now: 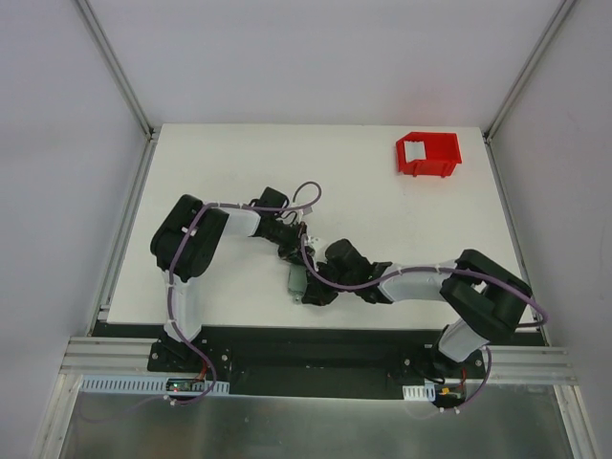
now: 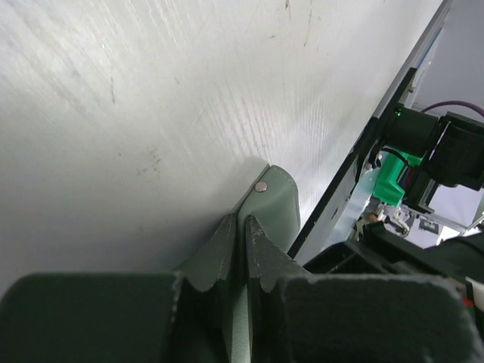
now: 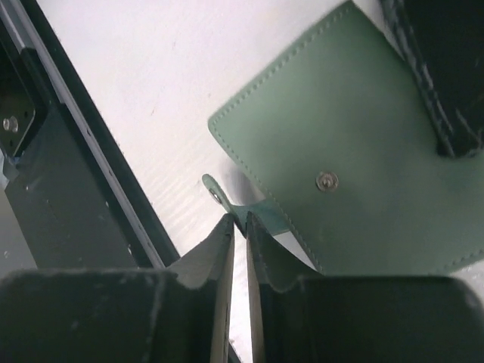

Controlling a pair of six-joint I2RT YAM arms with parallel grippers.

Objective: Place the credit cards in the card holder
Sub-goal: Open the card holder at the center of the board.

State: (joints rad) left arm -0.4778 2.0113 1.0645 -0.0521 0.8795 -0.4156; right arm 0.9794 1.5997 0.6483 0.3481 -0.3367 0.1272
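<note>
Left gripper (image 2: 242, 227) clamps the grey-green stitched leather card holder (image 2: 278, 198) by the white table's (image 1: 382, 210) near edge. Right gripper (image 3: 237, 221), nearly closed, looks to pinch its snap tab (image 3: 218, 193). I'd peel that flap open slowly, with the left grip firm.

grn card holder (image 3: 363, 128) on white table (image 3: 144, 83), R hand (image 3: 238, 223) pinching its snap strap (image 3: 224, 198)

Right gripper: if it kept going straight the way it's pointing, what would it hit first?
The card holder's snap strap, right at the tips of the right gripper; beyond it, probably the table.
</note>
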